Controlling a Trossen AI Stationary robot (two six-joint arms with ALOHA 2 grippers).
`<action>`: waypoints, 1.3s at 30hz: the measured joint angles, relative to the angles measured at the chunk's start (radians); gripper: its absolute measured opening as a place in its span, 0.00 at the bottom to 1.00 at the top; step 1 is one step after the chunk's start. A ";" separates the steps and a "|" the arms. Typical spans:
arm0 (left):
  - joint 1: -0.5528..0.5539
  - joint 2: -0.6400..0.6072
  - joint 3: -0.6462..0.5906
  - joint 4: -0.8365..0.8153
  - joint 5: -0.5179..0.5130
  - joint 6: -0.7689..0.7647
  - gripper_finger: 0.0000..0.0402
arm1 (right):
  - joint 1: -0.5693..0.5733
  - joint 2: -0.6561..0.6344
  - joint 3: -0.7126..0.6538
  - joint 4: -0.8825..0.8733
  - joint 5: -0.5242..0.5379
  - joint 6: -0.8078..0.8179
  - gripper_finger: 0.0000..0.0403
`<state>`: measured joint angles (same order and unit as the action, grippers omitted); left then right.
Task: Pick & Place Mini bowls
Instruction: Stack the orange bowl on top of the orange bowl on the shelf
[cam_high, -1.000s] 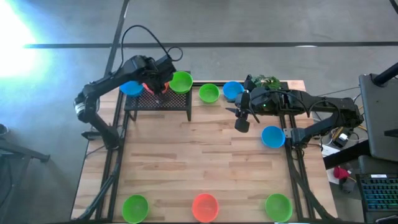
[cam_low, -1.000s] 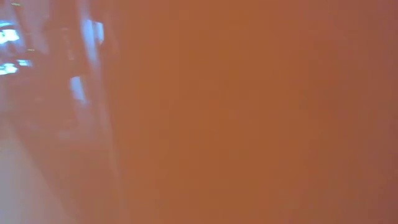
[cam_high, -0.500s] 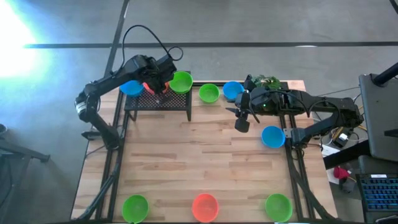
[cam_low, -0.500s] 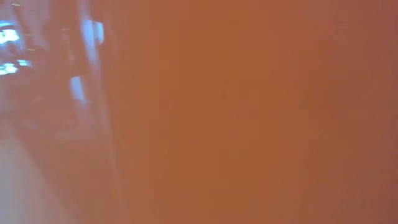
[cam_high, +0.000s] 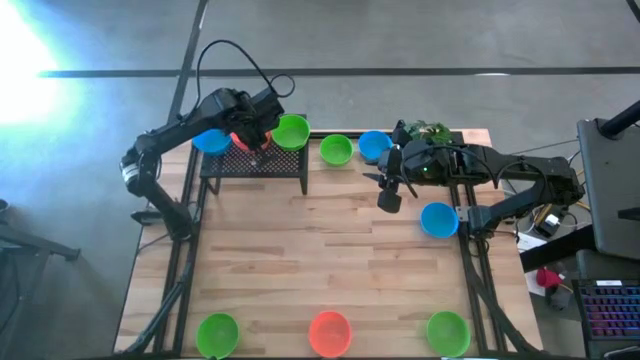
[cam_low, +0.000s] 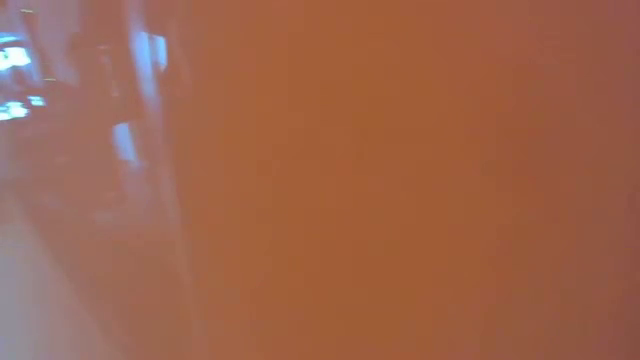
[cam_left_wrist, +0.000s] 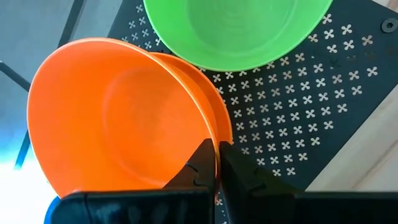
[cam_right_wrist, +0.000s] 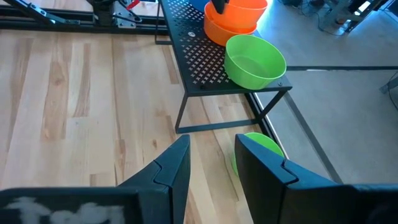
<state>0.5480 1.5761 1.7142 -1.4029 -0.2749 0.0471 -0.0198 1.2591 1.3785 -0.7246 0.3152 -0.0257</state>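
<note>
On the black mesh stand (cam_high: 255, 165) at the table's far left stand a blue mini bowl (cam_high: 210, 141), a green one (cam_high: 291, 131) and an orange one (cam_left_wrist: 118, 118). My left gripper (cam_left_wrist: 217, 163) is shut on the orange bowl. That bowl sits tilted on a second orange bowl (cam_right_wrist: 225, 31). My right gripper (cam_high: 384, 190) hangs open over the table's far right, holding nothing. A green bowl (cam_high: 336, 150) and a blue bowl (cam_high: 374, 145) rest on the table just beyond it. Another blue bowl (cam_high: 438, 219) lies at the right edge. My left gripper pinches the orange bowl's rim (cam_left_wrist: 217, 144) on the side nearest the gripper, one finger (cam_left_wrist: 200, 167) inside the bowl and the other outside. The fingers come steeply from above. The bowl is tilted, its underside on the second orange bowl on the stand.
A green (cam_high: 217, 333), an orange-red (cam_high: 330, 333) and a green bowl (cam_high: 447, 331) line the near edge. A leafy sprig (cam_high: 425, 130) lies at the far right. The middle of the wooden table (cam_high: 320, 250) is bare. The low view is filled by a blurred orange surface.
</note>
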 joint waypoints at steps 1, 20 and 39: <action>0.000 0.000 0.000 0.000 0.000 0.000 0.03 | 0.000 0.000 0.000 0.000 0.000 0.000 0.31; 0.000 0.000 0.000 0.000 -0.001 -0.003 0.03 | 0.000 0.000 0.000 0.000 0.000 0.000 0.31; -0.001 0.000 -0.036 -0.003 -0.057 0.003 0.21 | 0.000 0.000 0.000 0.003 0.000 0.000 0.33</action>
<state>0.5468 1.5764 1.6784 -1.4059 -0.3316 0.0505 -0.0200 1.2591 1.3785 -0.7219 0.3153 -0.0260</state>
